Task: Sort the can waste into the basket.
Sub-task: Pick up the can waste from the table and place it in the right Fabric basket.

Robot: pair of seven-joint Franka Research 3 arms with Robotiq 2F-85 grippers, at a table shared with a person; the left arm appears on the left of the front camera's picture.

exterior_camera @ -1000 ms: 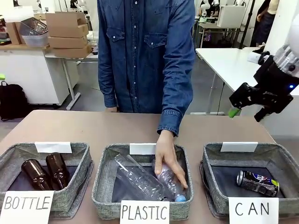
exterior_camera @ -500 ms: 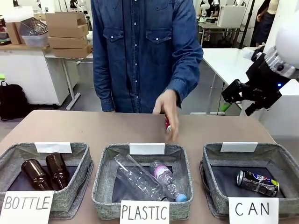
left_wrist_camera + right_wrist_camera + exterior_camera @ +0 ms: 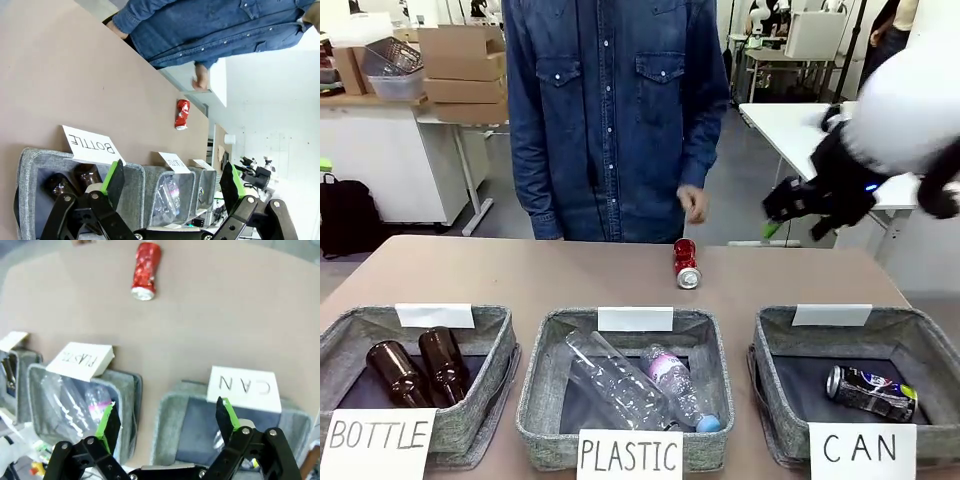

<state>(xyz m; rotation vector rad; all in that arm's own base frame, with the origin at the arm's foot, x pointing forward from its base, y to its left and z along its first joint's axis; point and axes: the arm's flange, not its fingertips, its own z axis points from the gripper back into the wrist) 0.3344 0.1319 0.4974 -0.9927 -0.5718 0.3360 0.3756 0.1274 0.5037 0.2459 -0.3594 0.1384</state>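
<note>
One black can (image 3: 871, 391) in plain view inside the CAN bin.

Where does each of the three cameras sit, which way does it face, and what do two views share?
Front view: on the robot's side, facing the person across the table; right claw raised at the right.
Left wrist view: above the BOTTLE bin, rolled sideways; left claw open.
Right wrist view: looking down over the CAN basket; right claw open.
Shared: all three show the red can lying on the table.
</note>
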